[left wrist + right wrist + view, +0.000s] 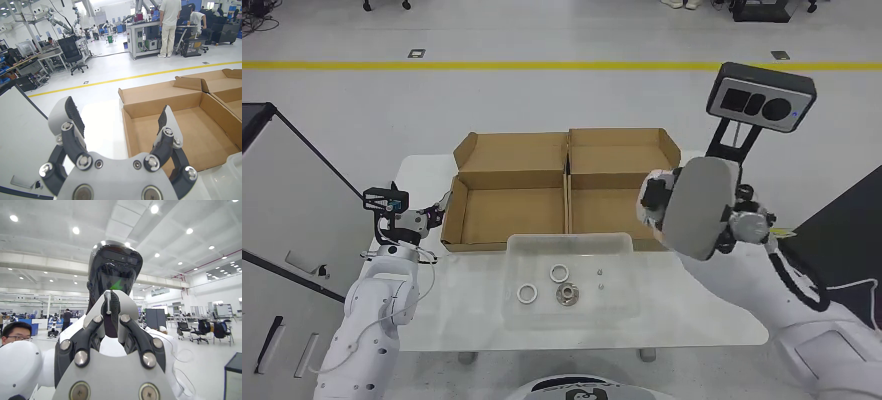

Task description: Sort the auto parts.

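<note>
Threaded stud (108, 304) pinched tight in my right gripper (110, 302), held up and well apart from the clear tray (567, 238), which holds rings (560, 271) and a flanged part (566, 294). Left gripper (119, 111) fingers spread wide, just beside the left cardboard box (189, 130).

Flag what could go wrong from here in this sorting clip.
The right gripper pinches a threaded bolt lengthwise between its fingers, pointed upward; the bolt might slip out when the arm turns down to a box. The open left gripper sits close to the left cardboard box wall and could nudge it.
</note>
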Robot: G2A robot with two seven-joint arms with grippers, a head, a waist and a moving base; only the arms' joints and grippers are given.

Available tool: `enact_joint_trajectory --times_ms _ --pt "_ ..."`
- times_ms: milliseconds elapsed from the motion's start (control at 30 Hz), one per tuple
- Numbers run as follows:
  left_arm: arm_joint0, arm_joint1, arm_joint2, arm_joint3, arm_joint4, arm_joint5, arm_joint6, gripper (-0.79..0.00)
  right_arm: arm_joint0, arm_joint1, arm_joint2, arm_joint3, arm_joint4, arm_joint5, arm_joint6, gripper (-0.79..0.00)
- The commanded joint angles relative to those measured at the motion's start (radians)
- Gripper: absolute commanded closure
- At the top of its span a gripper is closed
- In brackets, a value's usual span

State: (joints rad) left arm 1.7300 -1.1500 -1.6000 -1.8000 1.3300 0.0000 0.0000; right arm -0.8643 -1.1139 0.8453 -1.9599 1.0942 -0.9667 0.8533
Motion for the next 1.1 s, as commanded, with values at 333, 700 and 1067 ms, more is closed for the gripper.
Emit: enact_joint_trajectory --times_ms 333,700,1067 --pt "0.000 0.000 0.000 0.000 0.000 0.000 0.000 -0.785 -0.057 -0.008 0.078 0.010 -0.143 0.047 0.003 0.000" --pt "0.000 0.000 0.000 0.000 0.000 0.000 0.000 -0.785 -0.097 -0.037 0.081 -0.049 0.065 0.040 0.040 0.000" --pt "0.000 0.000 0.000 0.000 0.000 0.000 0.000 -0.785 -0.141 -0.063 0.162 0.002 0.002 0.078 0.078 0.000"
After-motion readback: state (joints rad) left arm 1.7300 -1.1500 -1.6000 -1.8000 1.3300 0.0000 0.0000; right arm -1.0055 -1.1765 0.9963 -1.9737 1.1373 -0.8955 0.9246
